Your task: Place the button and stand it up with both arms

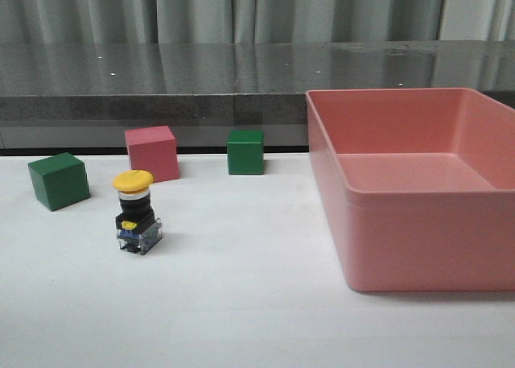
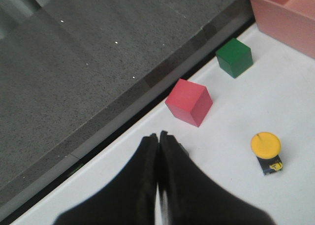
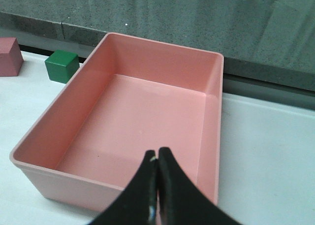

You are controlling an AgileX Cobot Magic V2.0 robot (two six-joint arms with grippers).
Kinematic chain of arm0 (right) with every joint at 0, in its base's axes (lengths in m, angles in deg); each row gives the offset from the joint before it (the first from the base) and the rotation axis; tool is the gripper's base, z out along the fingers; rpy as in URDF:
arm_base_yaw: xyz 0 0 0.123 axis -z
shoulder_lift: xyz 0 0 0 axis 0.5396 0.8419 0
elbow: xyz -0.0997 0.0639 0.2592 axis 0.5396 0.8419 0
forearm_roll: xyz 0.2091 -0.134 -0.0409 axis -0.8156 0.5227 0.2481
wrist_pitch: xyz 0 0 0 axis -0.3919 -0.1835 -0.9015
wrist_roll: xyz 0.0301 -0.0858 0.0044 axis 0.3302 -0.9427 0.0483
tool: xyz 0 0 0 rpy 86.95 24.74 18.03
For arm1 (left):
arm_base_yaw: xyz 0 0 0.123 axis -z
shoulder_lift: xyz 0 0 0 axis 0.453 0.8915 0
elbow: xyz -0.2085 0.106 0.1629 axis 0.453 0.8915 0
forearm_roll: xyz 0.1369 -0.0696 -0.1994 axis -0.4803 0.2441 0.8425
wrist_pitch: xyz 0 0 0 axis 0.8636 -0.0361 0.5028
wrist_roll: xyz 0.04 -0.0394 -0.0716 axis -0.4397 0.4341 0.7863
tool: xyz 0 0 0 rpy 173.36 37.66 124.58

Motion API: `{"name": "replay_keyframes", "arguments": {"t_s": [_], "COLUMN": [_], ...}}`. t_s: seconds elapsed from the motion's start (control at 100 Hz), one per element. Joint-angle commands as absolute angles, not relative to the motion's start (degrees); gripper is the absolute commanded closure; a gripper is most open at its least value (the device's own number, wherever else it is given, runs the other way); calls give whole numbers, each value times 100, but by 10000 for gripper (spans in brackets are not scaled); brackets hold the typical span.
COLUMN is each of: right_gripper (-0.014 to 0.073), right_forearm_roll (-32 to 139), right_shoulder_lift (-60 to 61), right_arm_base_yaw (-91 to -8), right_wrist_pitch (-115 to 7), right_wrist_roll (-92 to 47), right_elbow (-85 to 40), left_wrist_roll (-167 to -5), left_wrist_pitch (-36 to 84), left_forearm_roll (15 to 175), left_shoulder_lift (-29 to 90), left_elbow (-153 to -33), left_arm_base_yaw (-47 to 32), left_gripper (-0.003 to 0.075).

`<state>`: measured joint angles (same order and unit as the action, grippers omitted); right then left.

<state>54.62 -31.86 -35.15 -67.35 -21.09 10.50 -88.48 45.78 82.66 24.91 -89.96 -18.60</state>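
The button (image 1: pixel 135 212) stands upright on the white table, yellow cap on top, black body, clear and blue base. It is left of centre in the front view, in front of the pink cube (image 1: pixel 151 153). It also shows in the left wrist view (image 2: pixel 266 152). My left gripper (image 2: pixel 158 138) is shut and empty, above the table, apart from the button. My right gripper (image 3: pixel 157 153) is shut and empty, above the near wall of the pink bin (image 3: pixel 74 185). Neither arm shows in the front view.
A green cube (image 1: pixel 58 180) sits at far left and another green cube (image 1: pixel 245 151) behind centre. The large empty pink bin (image 1: pixel 354 223) fills the right side. A dark stone ledge (image 1: pixel 161 102) runs along the table's back edge.
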Motion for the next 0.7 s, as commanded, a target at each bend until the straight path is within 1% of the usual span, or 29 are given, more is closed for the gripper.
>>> {"name": "replay_keyframes", "arguments": {"t_s": [0.0, 0.13, 0.32, 0.47, 0.69], "right_gripper": [655, 655, 655, 655, 655], "right_forearm_roll": [5427, 5427, 5427, 5427, 5427], "right_shoulder_lift": [-3180, -3180, -3180, -3180, -3180], "right_arm_base_yaw": [-3472, -3472, -3472, -3472, -3472], "right_wrist_pitch": [-6364, -6369, -6369, -6369, -6369], "right_wrist_roll": [-2118, -2118, -2118, -2118, -2118], "right_elbow": [897, 897, 897, 897, 897], "left_wrist_roll": [-8766, -8766, -8766, -8766, -8766], "left_wrist_pitch": [3395, 2780, 2641, 2651, 2741], "left_forearm_roll": [8724, 9085, 9414, 9807, 9901], "left_shoulder_lift": [1727, 829, -178, -654, -707], "left_elbow": [-8254, -7131, -5949, -5553, -5434], "left_arm_base_yaw": [-1884, -1884, -1884, -1884, -1884], "left_gripper": [740, 740, 740, 740, 740]}}
